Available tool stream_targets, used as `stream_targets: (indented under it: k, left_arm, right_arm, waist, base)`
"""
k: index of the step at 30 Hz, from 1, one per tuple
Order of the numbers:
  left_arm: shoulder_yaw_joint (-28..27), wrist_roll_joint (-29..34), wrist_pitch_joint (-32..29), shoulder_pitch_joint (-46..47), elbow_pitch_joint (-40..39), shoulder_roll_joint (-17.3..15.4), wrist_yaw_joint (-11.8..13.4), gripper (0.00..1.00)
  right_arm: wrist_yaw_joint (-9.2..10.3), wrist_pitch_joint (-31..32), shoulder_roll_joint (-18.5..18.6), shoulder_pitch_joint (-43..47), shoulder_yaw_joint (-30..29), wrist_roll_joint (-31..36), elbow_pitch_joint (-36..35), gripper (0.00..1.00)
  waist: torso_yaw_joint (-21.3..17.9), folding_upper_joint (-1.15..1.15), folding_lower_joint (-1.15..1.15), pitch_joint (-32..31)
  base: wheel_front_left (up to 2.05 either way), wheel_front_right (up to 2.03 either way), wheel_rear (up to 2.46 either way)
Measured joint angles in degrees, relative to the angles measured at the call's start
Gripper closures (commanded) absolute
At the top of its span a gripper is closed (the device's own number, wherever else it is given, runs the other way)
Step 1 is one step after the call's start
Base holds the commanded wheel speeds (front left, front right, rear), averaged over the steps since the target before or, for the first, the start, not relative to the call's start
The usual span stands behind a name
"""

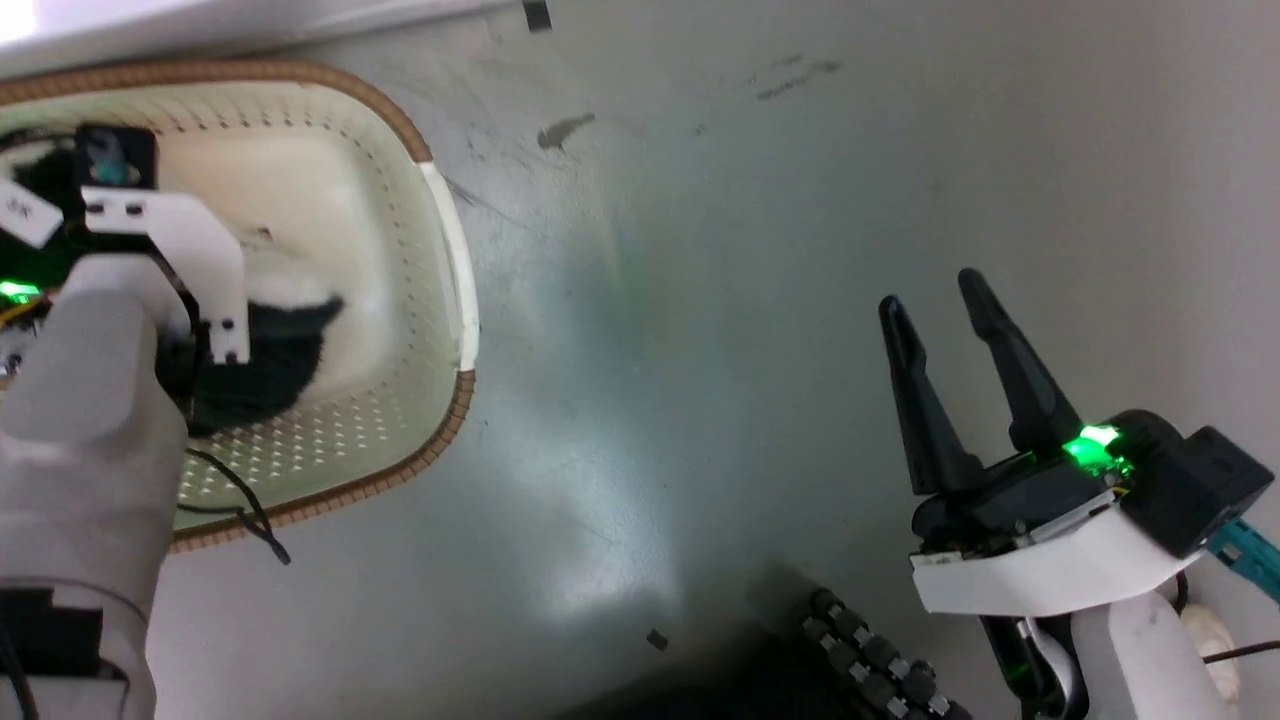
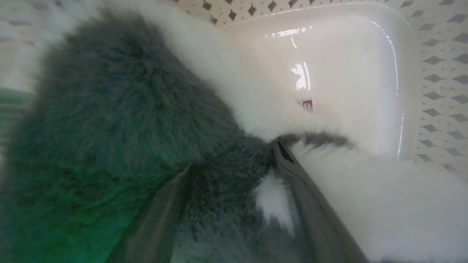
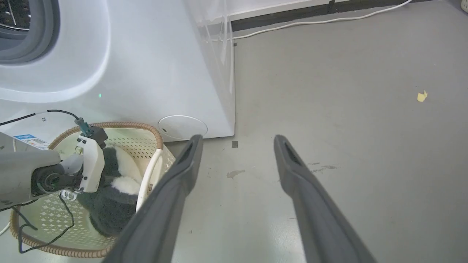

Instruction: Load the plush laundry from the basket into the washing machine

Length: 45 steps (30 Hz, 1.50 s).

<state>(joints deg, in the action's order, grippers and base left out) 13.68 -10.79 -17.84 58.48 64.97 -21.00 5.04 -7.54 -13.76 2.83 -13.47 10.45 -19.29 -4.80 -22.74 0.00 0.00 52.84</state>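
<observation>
The cream basket (image 1: 455, 410) with a brown rim stands on the grey floor just before the white washing machine (image 3: 146, 73), whose grey door seal (image 3: 33, 47) shows at the upper left. The black and white plush laundry (image 1: 265, 365) lies inside the basket. My left arm reaches down into it; in the left wrist view my left gripper (image 2: 234, 157) is open, its fingers (image 2: 310, 204) pushed into the fur, with shaggy pile between them. The basket's glossy bottom (image 2: 347, 73) and label (image 2: 306, 105) show beyond. My right gripper (image 1: 930, 295) hovers open above bare floor, to the basket's right.
A white cable (image 3: 310, 22) runs along the far wall's dark skirting. A small yellow scrap (image 3: 422, 96) lies on the floor. My dark base with rollers (image 1: 870, 660) sits at the bottom. A thin black wire (image 1: 240, 505) from my left arm hangs over the basket's near rim.
</observation>
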Motion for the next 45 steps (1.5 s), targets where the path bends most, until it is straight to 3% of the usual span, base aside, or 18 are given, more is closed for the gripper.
stream_targets:
  k: [7,8,9,16,24,37,40,45]
  left_arm:
    - [1.3,-1.0,-3.0,4.9,2.6,0.0,-0.1,0.00]
    - [1.5,-1.1,-3.2,5.3,2.7,0.0,-0.1,0.23]
    - [1.6,-1.2,-3.3,5.5,2.7,0.1,-0.1,1.00]
    - [1.9,-2.2,-2.1,4.0,2.9,0.1,-0.8,1.00]
    - [2.4,-3.0,4.5,-2.3,3.5,1.9,-1.1,1.00]
    - [2.9,-5.7,21.1,-10.6,3.8,8.1,-5.6,1.00]
    - [3.1,-6.7,28.0,-14.7,3.7,10.3,-7.4,1.00]
    - [3.4,-7.4,31.7,-19.2,1.6,12.2,-8.7,1.00]
  right_arm:
    - [0.00,-0.7,0.0,-0.3,-0.1,-0.9,-0.6,0.00]
    - [0.00,-0.7,0.0,-0.3,0.0,-0.9,-0.6,0.00]
    - [0.00,-0.8,0.0,-0.3,0.0,-0.9,-0.6,0.00]
    - [0.00,-1.0,0.0,-1.9,0.0,-0.5,-0.4,0.00]
    - [0.00,-1.0,0.0,-1.6,-2.8,2.7,0.2,0.00]
    - [0.00,-1.0,0.0,3.9,-7.0,9.0,0.6,0.00]
    - [0.00,-1.0,0.0,6.8,-7.4,11.1,1.0,0.00]
    - [0.00,-1.0,0.0,9.5,-7.8,12.4,1.2,0.00]
  waist:
    - [-0.9,0.00,-0.01,3.9]
    - [-1.0,0.00,0.00,4.2]
    - [-1.0,0.00,0.00,4.4]
    - [-0.8,0.00,0.01,3.3]
    - [1.2,0.00,0.01,-2.3]
    - [7.0,0.00,0.01,-17.4]
    - [9.6,0.00,0.00,-23.7]
    - [12.2,0.00,0.00,-29.8]
  base:
    - [0.00,0.00,0.00]
    - [0.00,0.00,0.00]
    - [0.00,0.00,0.00]
    - [0.00,0.00,0.00]
    - [0.00,0.00,0.00]
    - [0.00,0.00,0.00]
    - [0.00,0.00,0.00]
    - [0.00,0.00,0.00]
